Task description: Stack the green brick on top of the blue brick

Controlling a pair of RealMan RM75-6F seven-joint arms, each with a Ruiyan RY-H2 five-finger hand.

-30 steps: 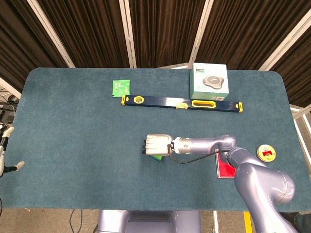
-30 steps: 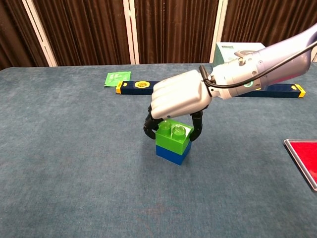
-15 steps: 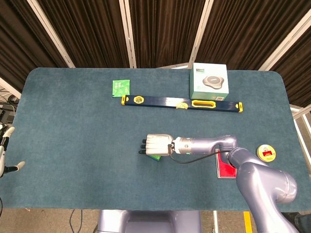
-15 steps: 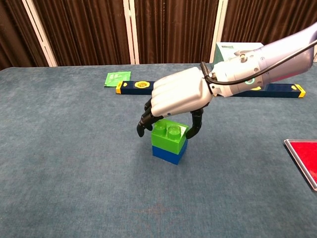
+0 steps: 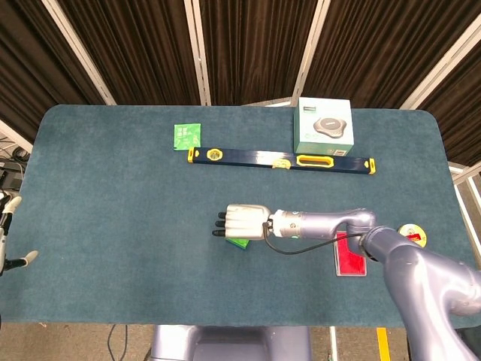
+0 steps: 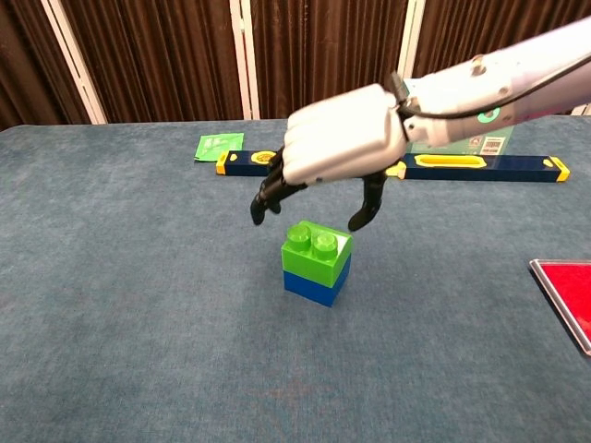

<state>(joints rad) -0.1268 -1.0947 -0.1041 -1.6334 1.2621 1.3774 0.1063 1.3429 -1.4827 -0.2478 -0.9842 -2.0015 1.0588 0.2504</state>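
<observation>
The green brick (image 6: pixel 317 249) sits on top of the blue brick (image 6: pixel 313 283) on the blue cloth, near the table's middle. My right hand (image 6: pixel 334 155) hovers above the stack with its fingers spread and touches nothing. In the head view the right hand (image 5: pixel 244 222) covers most of the stack; only a corner of the green brick (image 5: pixel 240 242) shows under it. My left hand (image 5: pixel 7 241) hangs off the table's left edge, partly cut off by the frame, holding nothing.
A long blue and yellow spirit level (image 5: pixel 280 160) lies across the far half. Behind it stand a white-green box (image 5: pixel 324 126) and a green packet (image 5: pixel 187 136). A red card (image 5: pixel 350 256) and a yellow-red disc (image 5: pixel 412 235) lie at the right.
My right hand has let go of the green brick, spread its fingers and risen clear above it. The stack has stayed where it was.
</observation>
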